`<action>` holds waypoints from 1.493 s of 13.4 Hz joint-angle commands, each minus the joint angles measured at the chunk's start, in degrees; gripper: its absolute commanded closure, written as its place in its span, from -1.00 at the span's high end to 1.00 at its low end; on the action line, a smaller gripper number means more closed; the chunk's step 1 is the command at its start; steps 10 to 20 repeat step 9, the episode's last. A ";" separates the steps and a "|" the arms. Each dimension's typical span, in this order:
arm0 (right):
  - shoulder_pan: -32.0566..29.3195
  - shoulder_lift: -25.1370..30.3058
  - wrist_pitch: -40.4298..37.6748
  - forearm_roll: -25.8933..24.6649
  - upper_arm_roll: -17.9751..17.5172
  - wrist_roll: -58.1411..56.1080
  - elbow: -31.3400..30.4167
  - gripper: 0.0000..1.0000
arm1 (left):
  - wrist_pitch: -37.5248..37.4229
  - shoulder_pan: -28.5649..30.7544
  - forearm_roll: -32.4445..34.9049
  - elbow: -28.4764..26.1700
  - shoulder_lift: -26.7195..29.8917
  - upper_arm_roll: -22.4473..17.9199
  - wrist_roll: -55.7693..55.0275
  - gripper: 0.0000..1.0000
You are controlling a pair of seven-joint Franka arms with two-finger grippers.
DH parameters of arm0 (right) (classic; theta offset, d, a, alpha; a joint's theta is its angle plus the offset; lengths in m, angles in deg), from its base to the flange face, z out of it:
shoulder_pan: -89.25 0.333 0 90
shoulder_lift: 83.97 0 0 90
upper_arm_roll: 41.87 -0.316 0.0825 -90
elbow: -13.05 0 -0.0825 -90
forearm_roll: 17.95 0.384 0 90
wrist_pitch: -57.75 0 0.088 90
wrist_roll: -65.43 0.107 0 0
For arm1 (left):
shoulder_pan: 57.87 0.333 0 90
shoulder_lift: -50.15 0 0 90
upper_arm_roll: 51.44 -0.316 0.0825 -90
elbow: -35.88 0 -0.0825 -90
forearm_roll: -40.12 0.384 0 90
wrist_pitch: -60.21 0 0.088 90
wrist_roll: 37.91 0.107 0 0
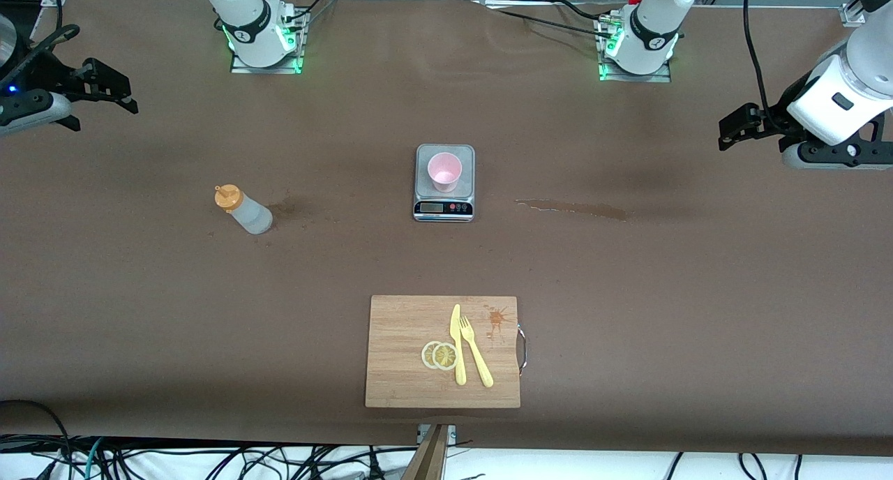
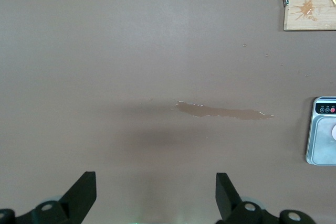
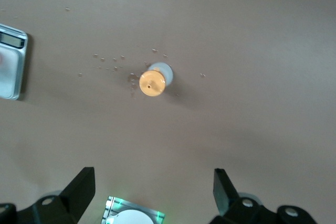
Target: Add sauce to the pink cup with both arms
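A wooden board (image 1: 442, 351) is seen nearest the front camera, at the middle of the desk (image 1: 139, 312). On it two lemon slices (image 1: 439, 355) are laid overlapping; just at their 3 o'clock a yellow knife (image 1: 458, 344) and a yellow fork (image 1: 476, 351) lie side by side. A brown splash (image 1: 496, 319) marks the board at 1 o'clock of the fork, near the metal handle (image 1: 522, 347) on the board's edge toward the left arm's end.

Farther from the camera, at 12 o'clock of the board, a scale (image 1: 444, 182) is placed, with the pink cup (image 1: 444, 171) standing upright on its platform. At 9 o'clock of the scale, well apart, the bottle (image 1: 244, 211) is seen standing on the desk, its orange cap (image 1: 227, 197) on top; small drops are scattered on the desk around it in the right wrist view. At 3 o'clock of the scale a long brown spill (image 1: 572, 208) is spread on the desk.

The right gripper (image 1: 104, 89) is held in the air over the desk's edge at the right arm's end, at 10 o'clock of the bottle, fingers (image 3: 79, 190) spread wide and nothing held. The left gripper (image 1: 739, 128) is held over the left arm's end, at 2 o'clock of the spill, fingers (image 2: 81, 192) likewise spread and nothing between them.

The two arm bases (image 1: 261, 37) are fixed farthest from the camera.
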 commanded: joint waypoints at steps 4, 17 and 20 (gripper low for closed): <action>0.63 2.36 -0.81 -2.13 0.08 3.34 -0.84 1.00 | -0.22 0.54 -1.30 0.74 -0.30 0.00 0.55 1.00; 0.63 2.71 -0.81 -1.95 0.08 3.61 -0.92 1.00 | -0.22 1.50 -2.26 0.92 -0.30 0.00 0.64 1.00; 0.63 2.71 -0.81 -1.95 0.08 3.61 -0.92 1.00 | -0.22 1.50 -2.26 0.92 -0.30 0.00 0.64 1.00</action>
